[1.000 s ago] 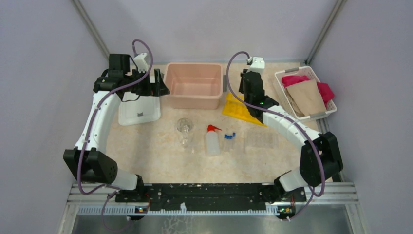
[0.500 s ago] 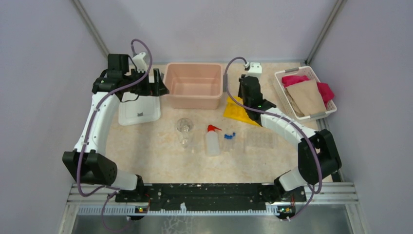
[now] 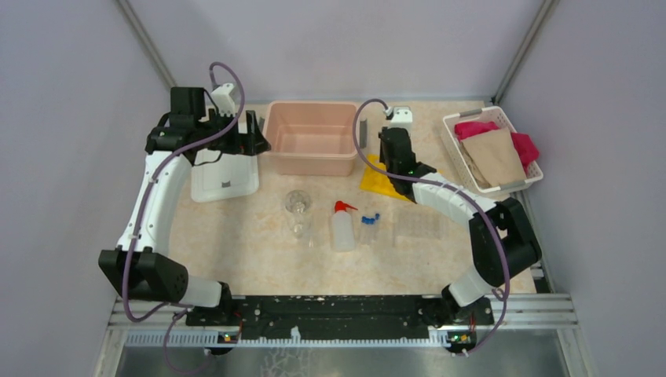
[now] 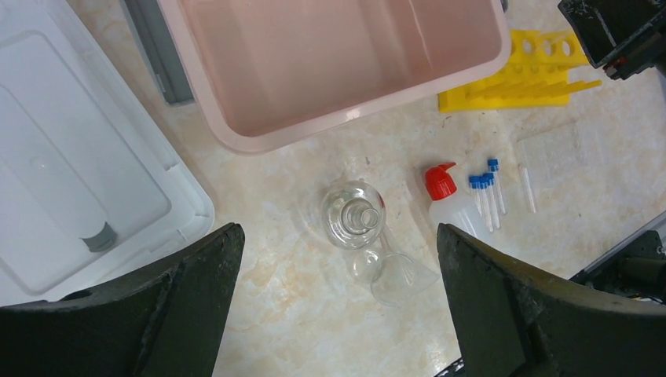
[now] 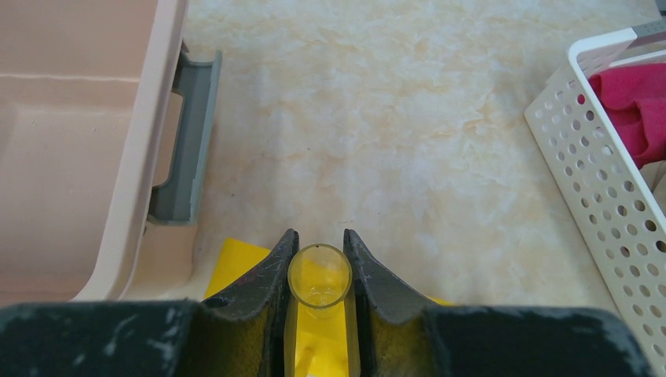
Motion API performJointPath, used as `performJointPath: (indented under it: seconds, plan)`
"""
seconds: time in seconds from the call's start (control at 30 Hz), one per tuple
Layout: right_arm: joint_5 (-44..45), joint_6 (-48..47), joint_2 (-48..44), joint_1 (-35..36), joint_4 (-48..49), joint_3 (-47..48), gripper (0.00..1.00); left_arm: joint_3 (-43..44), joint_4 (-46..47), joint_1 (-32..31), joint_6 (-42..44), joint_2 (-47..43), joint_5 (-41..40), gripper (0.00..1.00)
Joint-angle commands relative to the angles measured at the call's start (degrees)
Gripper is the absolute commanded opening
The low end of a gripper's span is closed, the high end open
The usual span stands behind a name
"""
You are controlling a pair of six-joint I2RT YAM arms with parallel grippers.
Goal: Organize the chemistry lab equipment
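My right gripper (image 5: 319, 255) is shut on a clear tube (image 5: 319, 276), seen end-on between the fingers, above the yellow holed tube rack (image 5: 236, 263). From above, the right gripper (image 3: 386, 149) hangs over the rack's (image 3: 375, 181) back left corner. The left gripper (image 4: 338, 306) is open and empty, high over the table beside the pink bin. Below it stand a small glass flask (image 4: 353, 214) and a lying glass funnel (image 4: 397, 275). To their right are the white squeeze bottle with red nozzle (image 4: 448, 200) and blue-capped tubes (image 4: 487, 192).
A pink bin (image 3: 312, 137) with grey handles sits at the back centre, a white lid (image 3: 224, 179) to its left. The white basket (image 3: 491, 149) of pink and tan cloths is at the back right. A clear plastic tray (image 3: 418, 226) lies right of the tubes.
The right arm has moved down with the tube, still over the rack. The left arm has barely shifted.
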Motion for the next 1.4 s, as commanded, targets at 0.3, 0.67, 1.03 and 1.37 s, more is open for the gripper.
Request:
performJointPath:
  seconds: [0.3,0.67,1.03,1.37]
  plan:
    - [0.8,-1.5,1.7,2.9,1.0,2.4,0.04,-1.4,3.1,0.3,3.1,-3.3,-2.3,0.99]
    - [1.2,0.2,-3.0,3.4,5.0,-1.2,0.46,-1.2,3.5,0.3,3.2,-3.4,-3.6,0.99]
    - [0.6,4.1,-11.1,3.6,-1.7,0.5,0.63,0.1,2.9,0.4,3.5,-3.7,-2.6,0.99]
    - [6.5,19.2,-14.9,10.2,-38.5,11.4,0.48,1.6,0.7,0.4,4.4,-4.3,-3.7,0.99]
